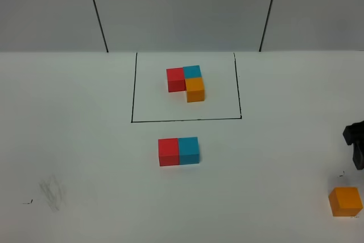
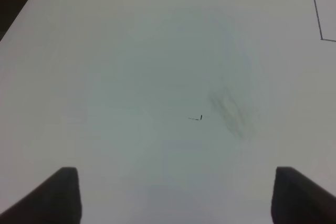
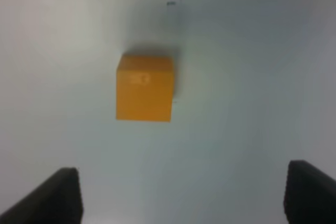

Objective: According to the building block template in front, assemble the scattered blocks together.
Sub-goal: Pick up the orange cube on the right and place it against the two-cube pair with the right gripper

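A: So, where does the orange block stand?

B: Loose at the near right of the table, well apart from the red block and blue block. Those two touch side by side in the middle, red on the left. The template lies farther back inside its black-line rectangle, with orange on the near side of blue.

A: And the claws?

B: The right claw hangs over the orange block, its fingers spread wide with nothing between them. The block lies ahead of the fingertips, not yet between them. The left claw is also spread wide and empty, over bare table on the left.

A: What could go wrong?

B: I'd guess three things. A close that lands off-centre could twist the cube or squirt it away. Setting it down too hard against blue might shove the joined pair out of line or split it. And placing it below red instead of blue would mirror the pattern.

A: What about the surface?

B: Plain white, matte and flat, so a nudged cube probably slides. There's a faint grey smudge at the near left, with a small pen tick beside it.

A: And the room?

B: Only pale wall panels behind, split by two dark seams.
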`<action>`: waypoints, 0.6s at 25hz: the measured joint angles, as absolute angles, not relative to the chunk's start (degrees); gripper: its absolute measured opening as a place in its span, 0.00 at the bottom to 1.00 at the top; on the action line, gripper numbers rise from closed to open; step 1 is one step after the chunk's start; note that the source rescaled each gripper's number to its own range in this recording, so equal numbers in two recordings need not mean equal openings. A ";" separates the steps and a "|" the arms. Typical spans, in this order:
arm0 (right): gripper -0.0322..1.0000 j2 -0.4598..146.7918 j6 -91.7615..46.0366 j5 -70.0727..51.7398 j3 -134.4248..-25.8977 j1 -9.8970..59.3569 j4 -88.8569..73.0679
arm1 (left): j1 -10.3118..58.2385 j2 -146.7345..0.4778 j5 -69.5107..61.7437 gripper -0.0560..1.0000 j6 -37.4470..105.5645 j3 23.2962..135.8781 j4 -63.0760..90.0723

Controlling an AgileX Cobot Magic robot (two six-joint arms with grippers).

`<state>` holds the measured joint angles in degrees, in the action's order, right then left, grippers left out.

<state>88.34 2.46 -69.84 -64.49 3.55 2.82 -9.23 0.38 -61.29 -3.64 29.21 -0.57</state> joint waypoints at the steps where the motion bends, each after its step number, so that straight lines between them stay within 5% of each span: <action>1: 0.70 87.98 2.56 -69.64 -63.22 3.55 2.77 | -9.23 0.38 -61.29 1.00 -3.64 29.21 -0.57; 15: 0.70 85.45 2.96 -58.40 -55.80 3.55 1.39 | -9.23 0.38 -61.29 1.00 -3.58 29.21 -0.57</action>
<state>85.45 2.96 -58.40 -55.80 3.55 1.39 -9.23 0.38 -61.29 -3.58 29.21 -0.57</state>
